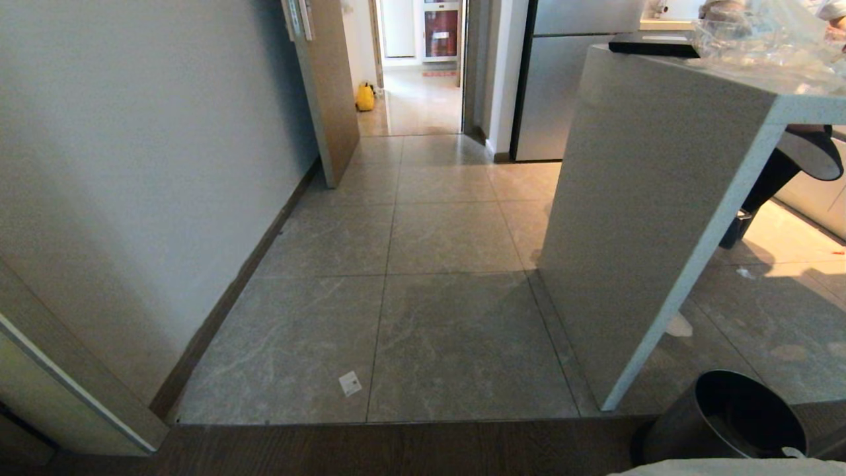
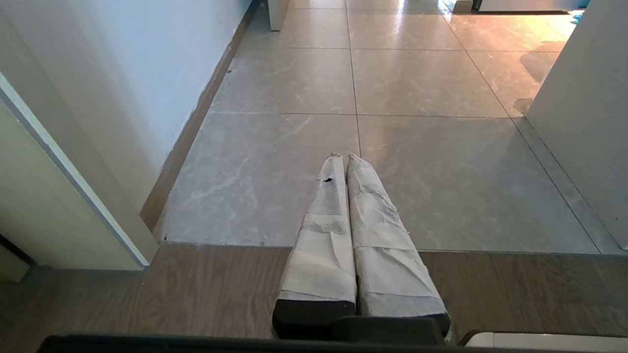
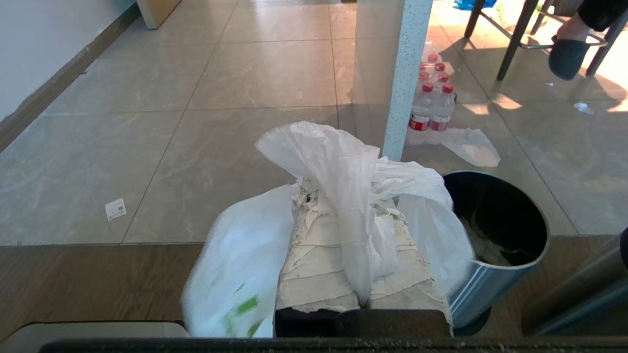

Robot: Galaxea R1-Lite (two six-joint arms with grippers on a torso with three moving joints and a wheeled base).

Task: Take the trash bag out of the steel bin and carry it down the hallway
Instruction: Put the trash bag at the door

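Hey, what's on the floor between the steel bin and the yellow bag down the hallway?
Head view: between steel bin and yellow bag, floor tiles with one small paper label; otherwise bare.

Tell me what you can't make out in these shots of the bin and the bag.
- Steel bin, head view: base cut off by the frame's bottom edge.
- Trash bag, right wrist view: its lower part is hidden by the right gripper and the frame edge; only a sliver shows in the head view.
- Paper scrap on the tiles: print too small to read.
- Left gripper: absent from the head view.
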